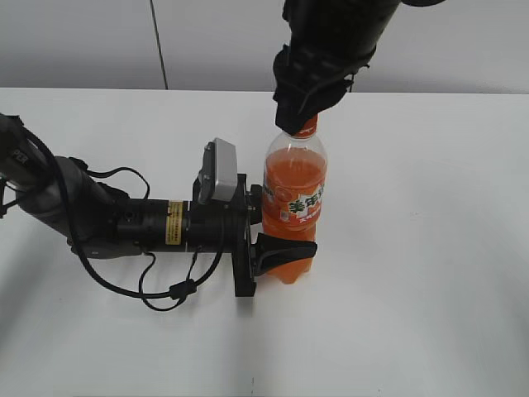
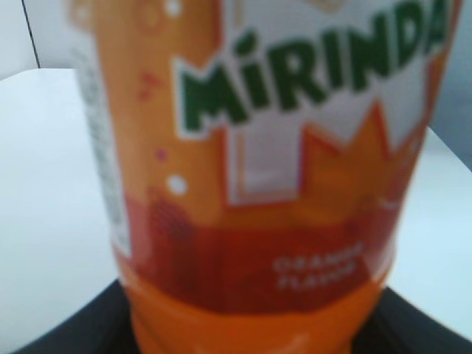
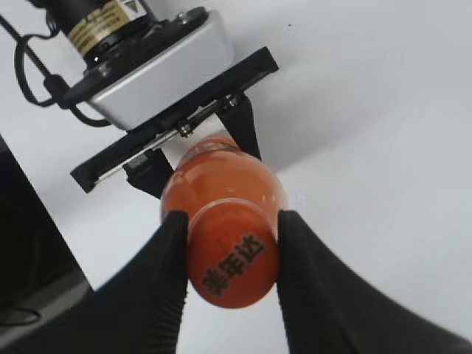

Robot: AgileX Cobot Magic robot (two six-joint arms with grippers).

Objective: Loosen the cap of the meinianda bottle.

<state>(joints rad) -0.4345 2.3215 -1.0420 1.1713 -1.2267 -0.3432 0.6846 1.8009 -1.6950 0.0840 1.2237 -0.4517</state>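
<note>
White tabletop [image 1: 430,248], pale wall behind, nothing else on it but the rig.

Bottle [image 1: 294,207] stands upright near the table's middle, mostly full of orange drink. Judged heavy for its size, low centre, unlikely to tip by itself. Smooth plastic wall with a glossy label: slippery, and soft enough to dent if squeezed hard. Ribbed lower body gives better purchase.

Left gripper [image 1: 281,252] comes in level from the side, jaws clamped around the lower body, one finger wrapping the front below the label. Left wrist view is filled with the label at close range, blurred.

Right gripper [image 3: 230,254] reaches down from above. Its two black fingers [image 3: 168,254] sit against opposite sides of the cap [image 3: 233,262], pressed on it as far as the right wrist view shows; grasp looks made. In the exterior view the fingers hide part of the cap, its orange lower side showing below.

Cap is small, stiff, orange, with printed characters on top. Best hold is square on its sides, high above the neck ring, with the body grip resisting the twist. Risk: bottle turning inside the lower clamp.
</note>
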